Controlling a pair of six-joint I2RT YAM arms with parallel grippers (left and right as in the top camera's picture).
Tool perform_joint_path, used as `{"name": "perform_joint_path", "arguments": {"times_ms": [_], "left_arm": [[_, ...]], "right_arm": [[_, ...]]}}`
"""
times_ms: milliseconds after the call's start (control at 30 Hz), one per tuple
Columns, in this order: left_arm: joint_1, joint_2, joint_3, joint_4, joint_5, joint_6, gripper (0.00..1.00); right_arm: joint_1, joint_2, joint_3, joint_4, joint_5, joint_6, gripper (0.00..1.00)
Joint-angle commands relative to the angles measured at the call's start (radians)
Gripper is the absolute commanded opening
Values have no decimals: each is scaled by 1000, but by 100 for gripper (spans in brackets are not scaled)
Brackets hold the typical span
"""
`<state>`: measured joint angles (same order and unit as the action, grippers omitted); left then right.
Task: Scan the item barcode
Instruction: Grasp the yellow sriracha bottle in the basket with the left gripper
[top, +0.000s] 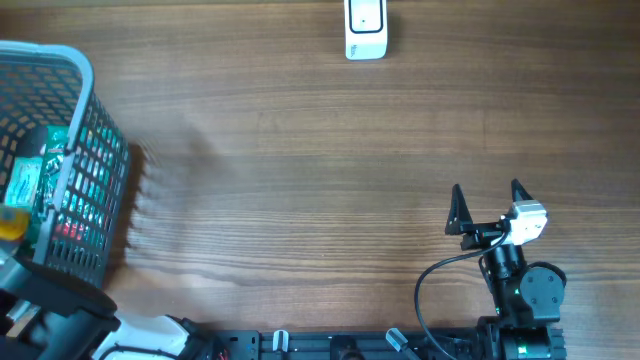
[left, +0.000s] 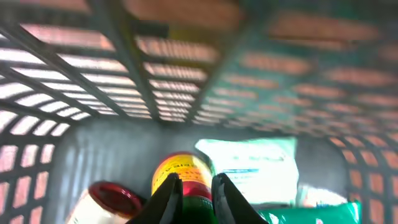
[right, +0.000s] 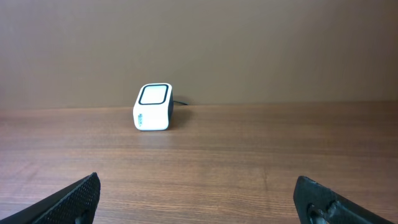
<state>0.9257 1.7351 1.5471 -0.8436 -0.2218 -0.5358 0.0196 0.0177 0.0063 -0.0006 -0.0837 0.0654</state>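
Inside the grey mesh basket (top: 88, 78), my left gripper (left: 197, 180) has its two fingers close together just in front of a bottle (left: 181, 167) with a yellow label, a red band and a green body. In the overhead view only a yellow bit of the bottle (top: 10, 222) shows at the basket's left. The white barcode scanner (top: 366, 28) stands at the table's far edge, and the right wrist view shows the scanner (right: 153, 107) too. My right gripper (top: 487, 195) rests open and empty above the table at the near right.
A white jar with a red lid (left: 112, 196) lies left of the bottle. A white-green packet (left: 255, 168) and a green packet (left: 311, 214) lie to its right. The basket walls (left: 186, 62) stand close around the left gripper.
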Motion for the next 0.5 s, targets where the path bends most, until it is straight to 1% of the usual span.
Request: {"name": "perform_joint_path", "arguments": {"times_ms": [0,33,67,100,133,167,200,233,467], "left_arm": [[-46,-49,-10,-14,39,8,19],[-55,-49,-10,-18,39,8,20],[-67,-49,-10,-21,39,8,27],[-72,-51,-10,-22,39,8,49],[-76,-54,-10,-24,39,7,61],[-77,-58,-10,-24,39,5,78],[-77,-65,-10,-24,38,5,98],[-77,-71,-10,-24,38,5,100],[-77,-90,-10,-35,19,8,100]], "right_arm": [[-4,0,-1,2,13,-10,100],[-4,0,-1,2,13,-10,100],[-4,0,-1,2,13,-10,100],[-4,0,-1,2,13,-10,100],[-4,0,-1,2,14,-11,100],[-4,0,-1,2,13,-10,100],[-4,0,-1,2,13,-10,100],[-4,0,-1,2,13,-10,100],[-4,0,-1,2,14,-10,100]]}}
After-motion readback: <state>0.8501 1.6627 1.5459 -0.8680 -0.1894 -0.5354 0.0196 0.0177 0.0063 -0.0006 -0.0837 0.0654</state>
